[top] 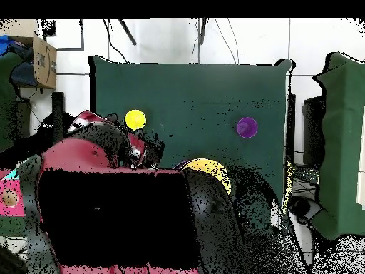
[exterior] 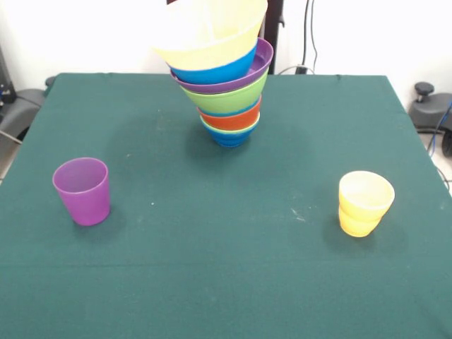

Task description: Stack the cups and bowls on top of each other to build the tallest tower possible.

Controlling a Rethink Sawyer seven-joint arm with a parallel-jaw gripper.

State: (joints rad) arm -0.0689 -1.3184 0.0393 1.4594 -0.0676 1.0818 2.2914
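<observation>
Two cups stand well apart on the green-clothed counter (exterior: 226,282), seen from the front: a purple cup (exterior: 82,191) at nine o'clock and a yellow cup (exterior: 364,203) at three o'clock, both upright. Behind the counter is a white wall with cables (exterior: 311,35) hanging at one o'clock. The tower (exterior: 222,70) rises at twelve o'clock, leaning left, a small blue bowl (exterior: 230,137) lowest, then red-orange, green, purple, blue and a pale yellow-orange bowl (exterior: 208,32) on top, its rim cut off by the edge. From overhead the red arm (top: 107,153) covers the lower left and hides most of the tower. The fingers cannot be made out, so their state cannot be told.
</observation>
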